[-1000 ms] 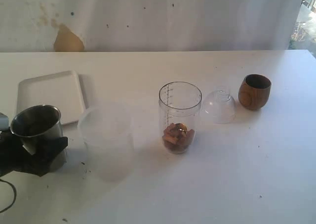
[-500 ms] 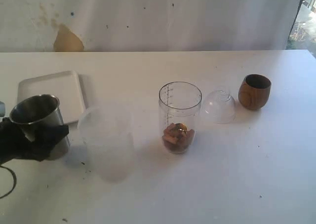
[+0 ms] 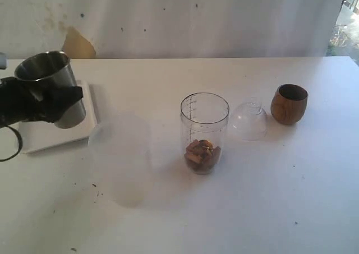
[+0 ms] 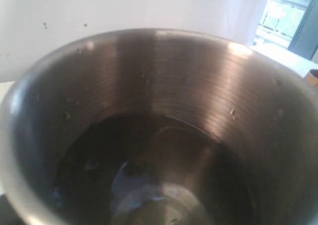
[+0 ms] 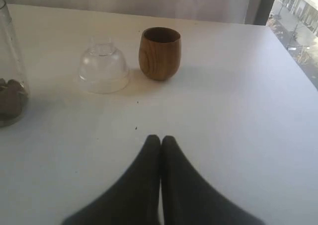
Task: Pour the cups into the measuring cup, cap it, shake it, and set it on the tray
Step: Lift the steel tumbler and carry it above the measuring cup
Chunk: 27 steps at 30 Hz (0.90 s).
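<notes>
Exterior view gives us the white table first, filling nearly the whole picture. On its left side lies the white tray, flat, with a low rim. Just right of the tray's near corner stands the frosted plastic cup, upright and wider than the others. Near the middle of the table stands the measuring cup, upright and uncapped, with its dark marks facing the camera on the left of its wall.

At the left edge we see the left gripper, dark, clasped round the wall of the steel tumbler. The tumbler leans slightly and is held in the air over the tray's right part. Its base does not touch the tray. In the left wrist view the tumbler's mouth fills the picture. Its inside is dark at the bottom, and we cannot make out what it holds.

Just right of the measuring cup a clear dome lid rests on the table. Next to that stands the wooden cup, upright. In the right wrist view the right gripper is clenched on nothing above bare table, near the dome and the wooden cup.

Smallest are the brown pieces, heaped in the bottom of the measuring cup.
</notes>
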Available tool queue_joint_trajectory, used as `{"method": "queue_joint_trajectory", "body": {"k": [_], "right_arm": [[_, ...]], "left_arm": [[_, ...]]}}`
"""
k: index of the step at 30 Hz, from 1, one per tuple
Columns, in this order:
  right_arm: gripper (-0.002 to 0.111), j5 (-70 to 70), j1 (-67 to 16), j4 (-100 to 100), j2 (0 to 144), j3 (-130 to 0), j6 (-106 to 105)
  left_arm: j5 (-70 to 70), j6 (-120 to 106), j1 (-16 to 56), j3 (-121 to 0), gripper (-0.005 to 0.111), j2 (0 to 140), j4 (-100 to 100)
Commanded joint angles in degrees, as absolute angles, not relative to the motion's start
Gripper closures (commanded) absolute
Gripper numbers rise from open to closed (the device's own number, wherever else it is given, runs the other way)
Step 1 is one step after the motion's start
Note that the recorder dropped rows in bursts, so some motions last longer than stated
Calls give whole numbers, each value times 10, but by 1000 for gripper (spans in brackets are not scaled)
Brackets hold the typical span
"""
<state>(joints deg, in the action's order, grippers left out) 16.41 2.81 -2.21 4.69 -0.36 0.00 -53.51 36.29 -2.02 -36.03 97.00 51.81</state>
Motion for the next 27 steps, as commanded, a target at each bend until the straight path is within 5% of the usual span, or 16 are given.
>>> {"method": "queue_joint_trajectory", "body": {"k": [1, 14, 27], "right_arm": [[108, 166, 28, -24, 45, 0, 3], [108, 166, 28, -24, 45, 0, 3], [108, 166, 28, -24, 45, 0, 3]], "left_arm": [[-468, 375, 38, -426, 107, 961, 522], [-388, 389, 170, -642, 107, 1038, 517], [-354, 327, 233, -734, 107, 1153, 519]]}}
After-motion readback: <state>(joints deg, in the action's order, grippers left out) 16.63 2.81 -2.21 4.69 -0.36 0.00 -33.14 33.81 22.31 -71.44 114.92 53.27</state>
